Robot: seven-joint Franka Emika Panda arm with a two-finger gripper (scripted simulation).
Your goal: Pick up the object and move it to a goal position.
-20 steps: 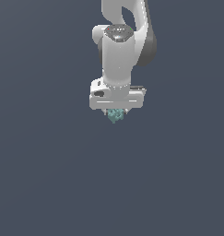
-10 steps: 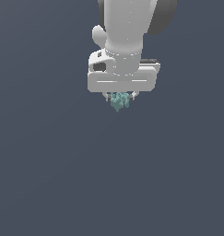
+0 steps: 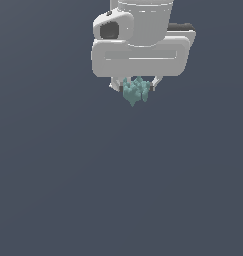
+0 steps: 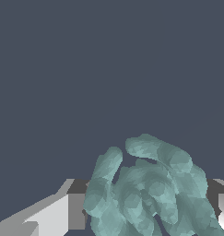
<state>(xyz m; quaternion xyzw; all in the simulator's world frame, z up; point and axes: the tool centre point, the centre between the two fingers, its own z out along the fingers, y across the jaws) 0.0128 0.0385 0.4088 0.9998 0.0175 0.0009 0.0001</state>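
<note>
- Exterior view: pincer is clamped on the clump from both sides, holding it in the air, presumably for carrying to the goal.
- Wrist view: clump sits between the fingers, filling the gap.

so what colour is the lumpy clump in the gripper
Pale teal-green lumpy clump, clearest in the wrist view; the white gripper holds it.

Backdrop, your exterior view: one flat slate-blue field, edge to edge, with no seam, corner or horizon for you to separate wall from floor. Lighting: even and soft, casting no shadow on it. Your wrist view: the same plain slate-blue surface, unmarked throughout.
</note>
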